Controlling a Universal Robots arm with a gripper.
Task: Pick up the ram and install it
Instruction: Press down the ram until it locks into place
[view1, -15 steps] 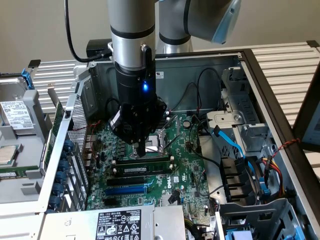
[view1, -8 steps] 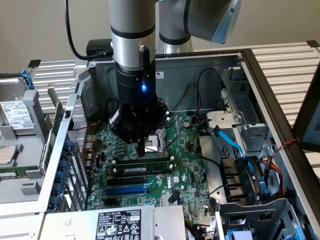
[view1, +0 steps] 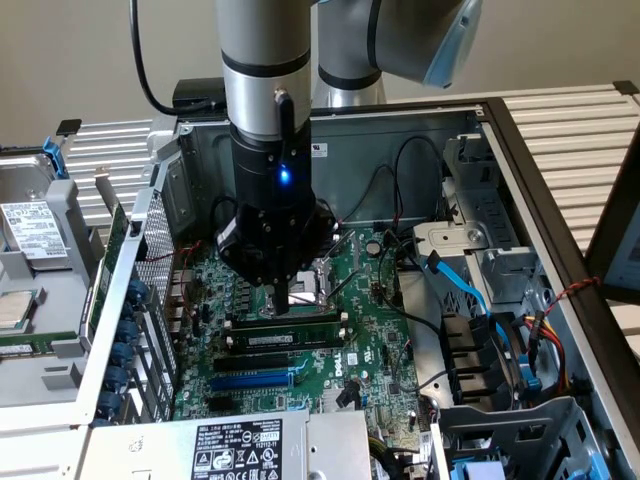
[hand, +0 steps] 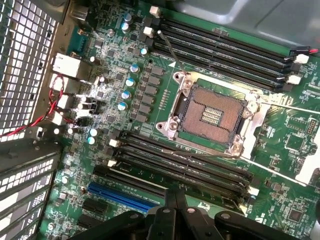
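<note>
Fingers (hand: 172, 210) look pressed together, tips above the ram (view1: 290, 322) sitting along its black memory slot (view1: 283, 341).

ram (view1: 290, 323): long thin green stick w/ white label strip, lying flat lengthwise in black mem slot, mid-board, near side of CPU socket.

The bench (view1: 585, 110) has a slatted, light-coloured surface. An open computer case (view1: 500, 130) lies on it on its side, with the green motherboard (view1: 375, 330) facing up. A second metal chassis part (view1: 40, 290) rests on the bench just beside the case, at the exterior view's left. Slats show behind and at the exterior view's right of the case.
</note>
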